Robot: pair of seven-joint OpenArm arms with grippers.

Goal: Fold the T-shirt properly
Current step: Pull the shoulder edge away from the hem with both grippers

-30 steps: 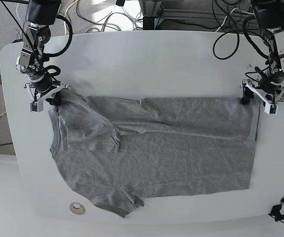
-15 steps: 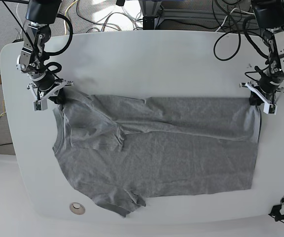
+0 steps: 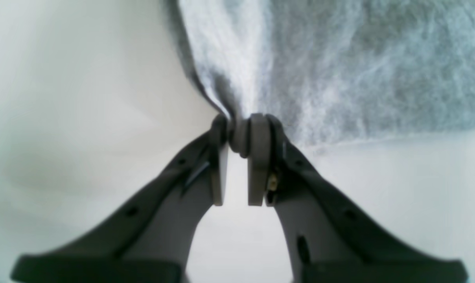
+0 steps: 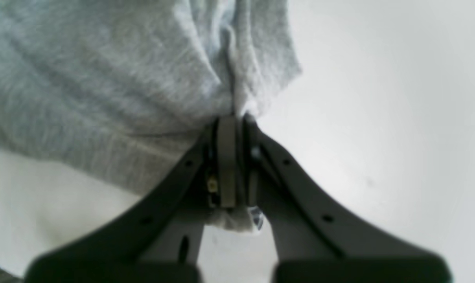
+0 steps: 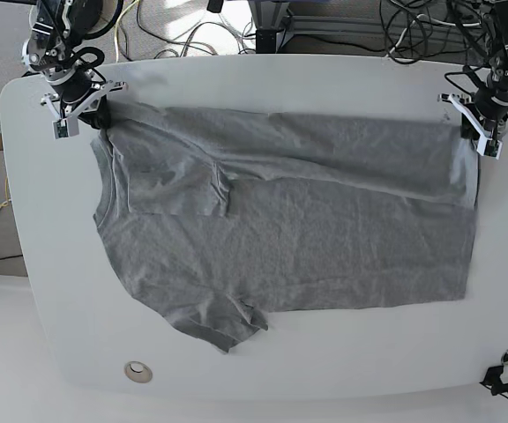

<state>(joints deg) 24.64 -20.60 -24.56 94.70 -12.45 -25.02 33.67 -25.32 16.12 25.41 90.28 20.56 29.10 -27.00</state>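
Note:
The grey T-shirt [image 5: 307, 229] lies spread on the white table [image 5: 280, 84], plain side up, neck end to the left and hem to the right. A folded band runs along its far edge. One sleeve [image 5: 223, 326] sticks out toward the near edge. At the far left corner, my right gripper [image 5: 91, 110] is shut on the shoulder cloth; its wrist view shows the T-shirt [image 4: 84, 78] bunched into the right gripper [image 4: 233, 125]. At the far right corner, my left gripper [image 5: 470, 123] is shut on the hem; up close the T-shirt [image 3: 359, 67] is pinched in the left gripper [image 3: 237, 131].
Cables [image 5: 192, 35] and a metal frame post [image 5: 272, 26] lie beyond the table's far edge. A round grommet [image 5: 137, 371] sits near the front left edge. A small black connector [image 5: 501, 381] sits off the front right corner.
The left gripper has shut on the hem corner. Both grippers have moved toward the far edge of the table, dragging the shirt's far edge and the whole shirt with them.

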